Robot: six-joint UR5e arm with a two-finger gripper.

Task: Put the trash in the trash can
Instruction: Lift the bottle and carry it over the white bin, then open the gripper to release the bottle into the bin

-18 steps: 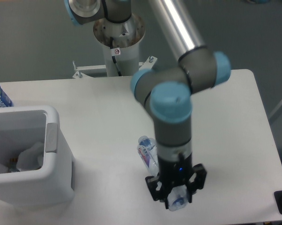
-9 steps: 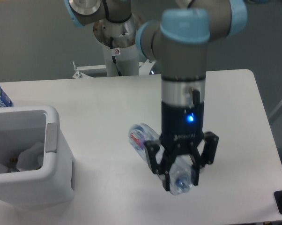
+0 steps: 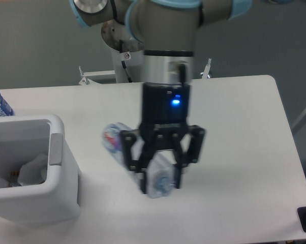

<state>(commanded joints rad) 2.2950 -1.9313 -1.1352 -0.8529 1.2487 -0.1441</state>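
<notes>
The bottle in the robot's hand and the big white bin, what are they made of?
The bottle looks like thin clear plastic: you can see through it, and it looks crinkled. The bin seems to be thick, smooth white plastic, with rounded corners and a chunky rim.

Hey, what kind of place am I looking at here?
Most likely a robotics lab or test cell. An industrial arm on a pedestal base works at a plain white table; its tool grips a crinkled plastic bottle near a white trash can, over bare grey flooring.
</notes>
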